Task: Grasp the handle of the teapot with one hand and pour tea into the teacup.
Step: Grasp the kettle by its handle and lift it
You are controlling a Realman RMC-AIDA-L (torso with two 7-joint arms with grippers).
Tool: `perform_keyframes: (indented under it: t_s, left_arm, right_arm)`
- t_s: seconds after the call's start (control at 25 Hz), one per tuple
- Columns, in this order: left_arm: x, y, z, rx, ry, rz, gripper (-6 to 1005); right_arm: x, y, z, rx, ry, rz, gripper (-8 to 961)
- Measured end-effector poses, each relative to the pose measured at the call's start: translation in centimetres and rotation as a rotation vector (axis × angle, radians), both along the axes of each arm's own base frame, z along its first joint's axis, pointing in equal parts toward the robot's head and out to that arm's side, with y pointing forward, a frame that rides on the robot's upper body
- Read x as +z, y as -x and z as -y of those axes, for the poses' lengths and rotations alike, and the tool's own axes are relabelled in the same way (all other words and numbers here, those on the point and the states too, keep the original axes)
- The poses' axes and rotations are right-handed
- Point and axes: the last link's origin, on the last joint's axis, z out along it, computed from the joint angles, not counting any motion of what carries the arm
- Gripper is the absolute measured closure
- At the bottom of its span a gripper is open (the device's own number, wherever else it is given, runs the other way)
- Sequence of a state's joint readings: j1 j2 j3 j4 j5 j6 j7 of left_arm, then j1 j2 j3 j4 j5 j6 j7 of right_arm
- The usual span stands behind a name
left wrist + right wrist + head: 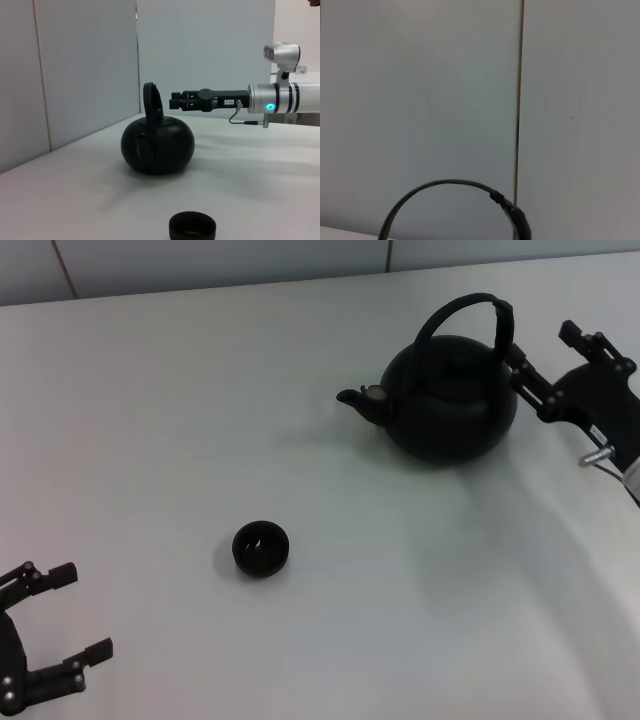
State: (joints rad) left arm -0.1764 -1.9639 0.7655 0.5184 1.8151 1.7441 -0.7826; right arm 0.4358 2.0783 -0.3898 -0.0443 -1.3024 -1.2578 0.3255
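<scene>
The matte-black teapot (pixel 450 405) stands at the back right of the table, its spout (pixel 352 397) pointing to the robot's left. Its arched handle (pixel 470 308) stands upright. It also shows in the left wrist view (pixel 151 100) and the right wrist view (pixel 455 186). My right gripper (pixel 540 345) is open and level with the handle, just to its right, with one finger close to the thick side. It grips nothing. The small black teacup (pixel 261 547) stands toward the front left, apart from the pot. My left gripper (pixel 62 625) is open and empty at the front-left corner.
The white table (pixel 400 620) reaches a pale wall at the back. The right arm's white forearm (pixel 280 97) stretches in from the right, above the table.
</scene>
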Motion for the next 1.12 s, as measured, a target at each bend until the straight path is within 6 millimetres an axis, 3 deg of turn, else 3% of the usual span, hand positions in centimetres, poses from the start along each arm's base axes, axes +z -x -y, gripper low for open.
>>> perform_keyframes:
  t_s: [0.48, 0.96, 1.12]
  left_arm:
    - [0.1, 0.0, -0.1, 0.006, -0.01, 0.005, 137]
    - [0.4, 0.0, -0.3, 0.008, -0.025, 0.013, 137]
    - [0.4, 0.0, -0.3, 0.009, -0.028, 0.014, 137]
  right_arm:
    - [0.0, 0.7, -3.0, -0.05, 0.085, -0.054, 234]
    - [-0.4, 0.6, -3.4, -0.08, 0.116, -0.066, 237]
    - [-0.4, 0.6, -3.4, -0.082, 0.117, -0.067, 376]
